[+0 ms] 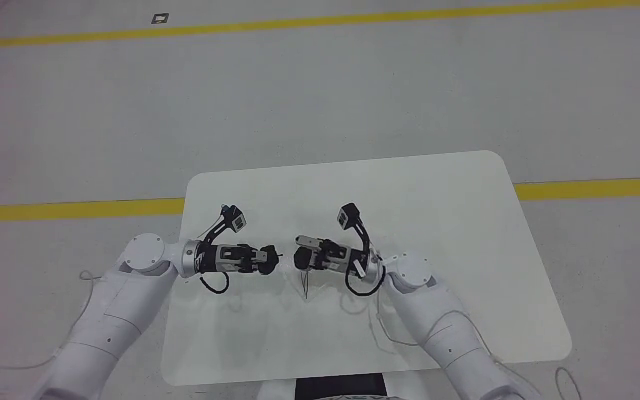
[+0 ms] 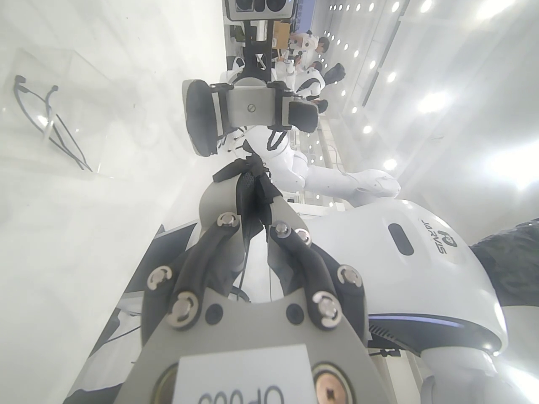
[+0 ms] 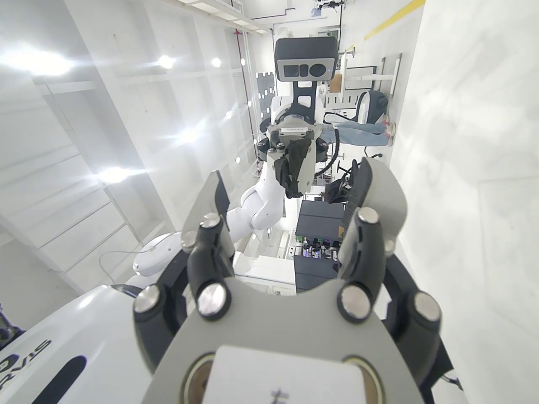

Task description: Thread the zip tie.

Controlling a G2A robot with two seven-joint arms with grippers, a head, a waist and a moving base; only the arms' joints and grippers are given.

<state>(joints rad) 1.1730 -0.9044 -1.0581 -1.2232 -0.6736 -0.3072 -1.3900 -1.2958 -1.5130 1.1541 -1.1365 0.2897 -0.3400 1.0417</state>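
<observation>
My left gripper (image 1: 275,257) and right gripper (image 1: 300,252) face each other tip to tip, a small gap apart, above the middle of the white table (image 1: 450,200). In its own wrist view the left gripper (image 2: 248,174) is shut, black padding bunched at its tips; I cannot make out a zip tie in it. Beyond it the right gripper (image 2: 250,107) stands open. The right wrist view shows its own gripper (image 3: 294,187) open and holding nothing, with the shut left gripper (image 3: 294,170) just ahead. A thin bundle of dark strands with a pale strip (image 1: 303,285) (image 2: 48,128) lies on the table below the tips.
The table's edge (image 1: 190,200) lies beyond the left arm. A yellow floor line (image 1: 90,209) runs behind the table. Bare tabletop spreads to the far side and beyond the right arm.
</observation>
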